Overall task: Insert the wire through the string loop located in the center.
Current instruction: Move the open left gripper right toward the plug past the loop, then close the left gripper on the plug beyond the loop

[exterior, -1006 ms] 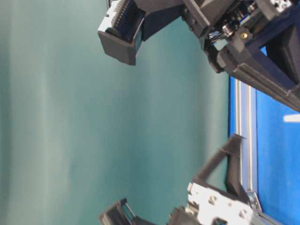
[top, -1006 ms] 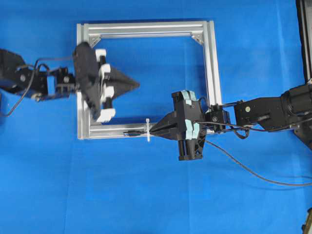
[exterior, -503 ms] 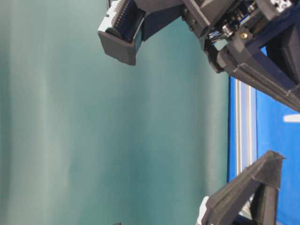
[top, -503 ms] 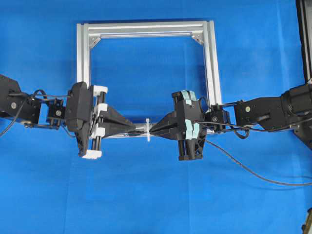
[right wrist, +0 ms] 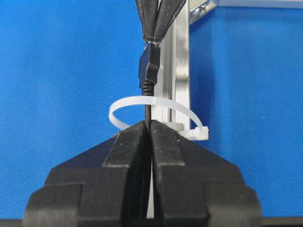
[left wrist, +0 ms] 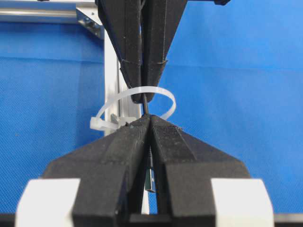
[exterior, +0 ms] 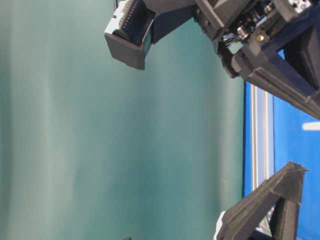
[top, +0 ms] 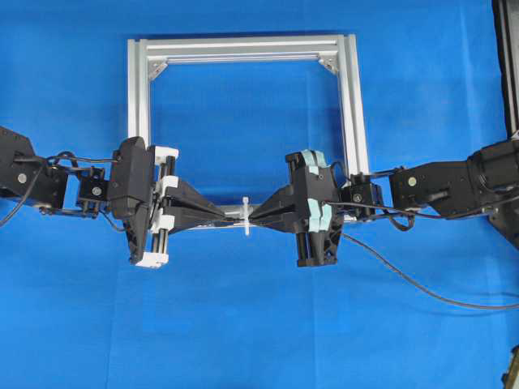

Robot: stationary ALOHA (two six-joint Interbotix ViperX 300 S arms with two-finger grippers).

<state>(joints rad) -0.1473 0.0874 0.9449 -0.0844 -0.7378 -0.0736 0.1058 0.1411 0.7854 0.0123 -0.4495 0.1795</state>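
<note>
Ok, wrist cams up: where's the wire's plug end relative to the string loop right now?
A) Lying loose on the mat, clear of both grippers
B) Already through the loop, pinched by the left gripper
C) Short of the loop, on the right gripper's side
B: in the right wrist view the wire runs through the string loop, its plug clamped in the left gripper beyond.

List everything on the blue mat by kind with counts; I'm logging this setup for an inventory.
Grippers: 2, left gripper and right gripper
Wire: 1
String loop: 1
Silver frame: 1
Total: 5
</note>
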